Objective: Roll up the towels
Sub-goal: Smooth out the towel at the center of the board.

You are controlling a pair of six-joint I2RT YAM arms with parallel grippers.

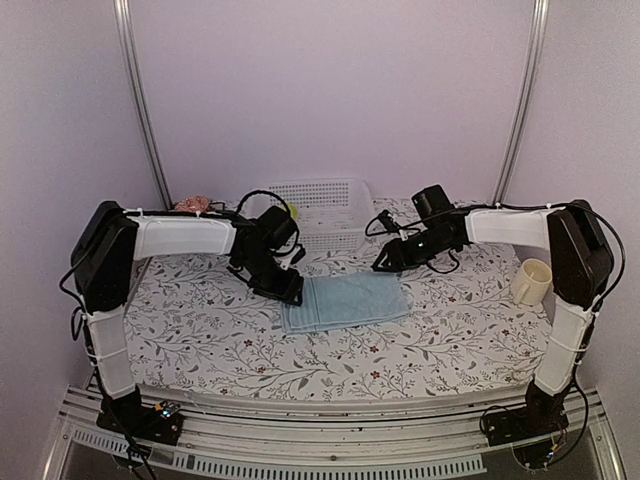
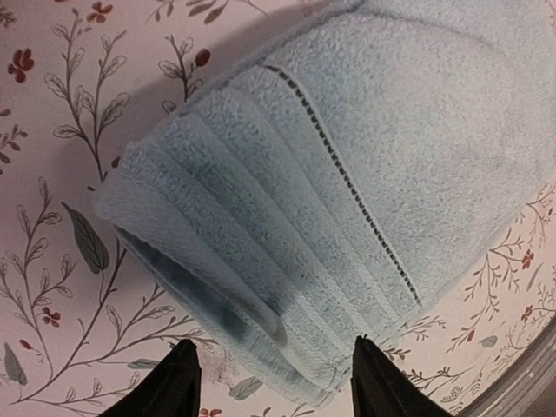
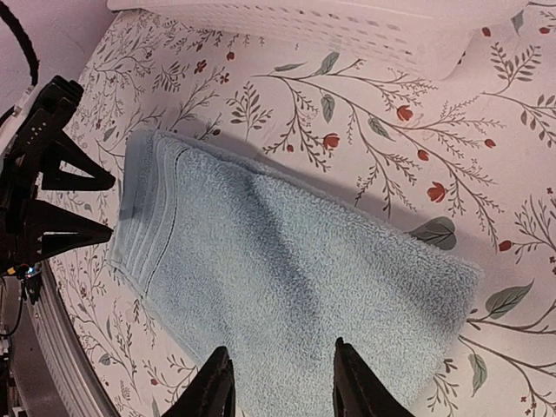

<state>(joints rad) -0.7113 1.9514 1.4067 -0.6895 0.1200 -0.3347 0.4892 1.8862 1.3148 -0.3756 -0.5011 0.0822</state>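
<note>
At the back of the flower-printed table cover (image 1: 200,340), a white perforated basket (image 1: 322,212), with only a sliver of yellow-green (image 1: 291,211) peeping at its left corner, too little to name. At the right edge, a cream cup (image 1: 532,281), its inside not visible from above. Beside the left arm's elbow, a small pinkish object (image 1: 192,204), too blurred to identify.

In the middle of the table, outside both containers, the light blue towel (image 1: 346,301), folded flat, ribbed border toward the left. At that ribbed end, the left gripper (image 2: 276,382), fingers moderately spread, one tip to either side of the towel's near corner, nothing pinched. Over the opposite end, the right gripper (image 3: 282,387), jaws narrower but parted, with towel pile in view between the fingers; contact with the cloth impossible to judge. Fingers of both grippers cropped by the bottom edge of their wrist views; from above, part of the towel's left end covered by the left gripper.
</note>
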